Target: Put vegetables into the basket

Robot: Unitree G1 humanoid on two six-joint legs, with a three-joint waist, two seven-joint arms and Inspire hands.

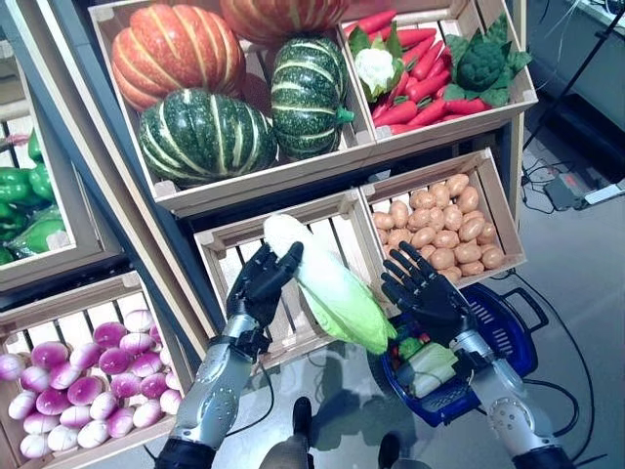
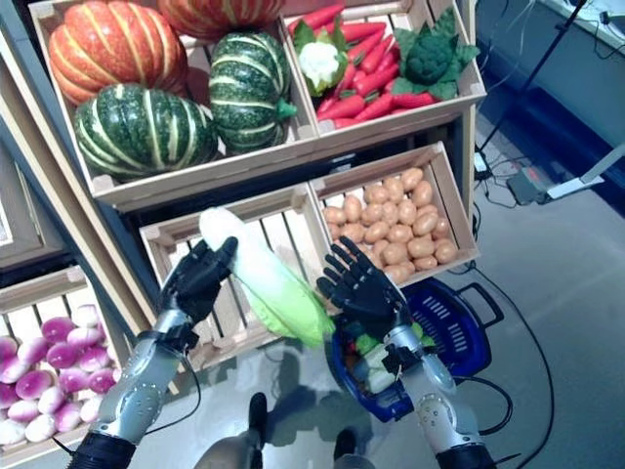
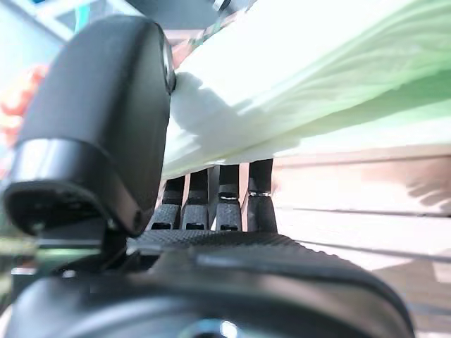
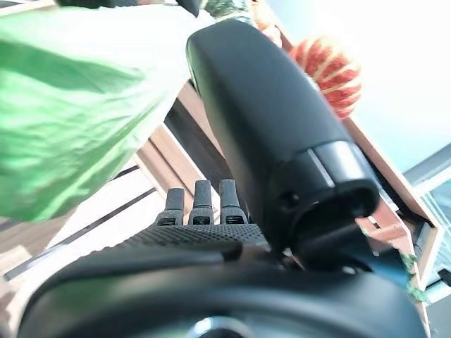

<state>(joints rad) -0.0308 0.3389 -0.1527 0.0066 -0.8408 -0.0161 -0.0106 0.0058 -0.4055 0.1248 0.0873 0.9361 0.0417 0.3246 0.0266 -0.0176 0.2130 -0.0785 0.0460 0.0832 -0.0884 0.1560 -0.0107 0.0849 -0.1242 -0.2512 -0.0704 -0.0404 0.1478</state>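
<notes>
A long cabbage (image 1: 327, 283), white at one end and green at the other, hangs in the air in front of the wooden stand. My left hand (image 1: 256, 288) is partly open around its white end; in the left wrist view the thumb (image 3: 106, 105) and fingers pinch the cabbage (image 3: 317, 84). My right hand (image 1: 425, 293) is open with spread fingers, right beside the green end and above the basket. The blue plastic basket (image 1: 508, 313) stands on the floor at the lower right. A pale green and white leafy vegetable (image 1: 430, 366) lies in it.
The wooden stand (image 1: 283, 186) with tilted crates rises close behind both hands, and a slatted crate (image 1: 234, 249) sits right behind the cabbage. Grey floor (image 1: 576, 293) lies to the right of the basket, with a power strip and cables (image 1: 576, 191) further back.
</notes>
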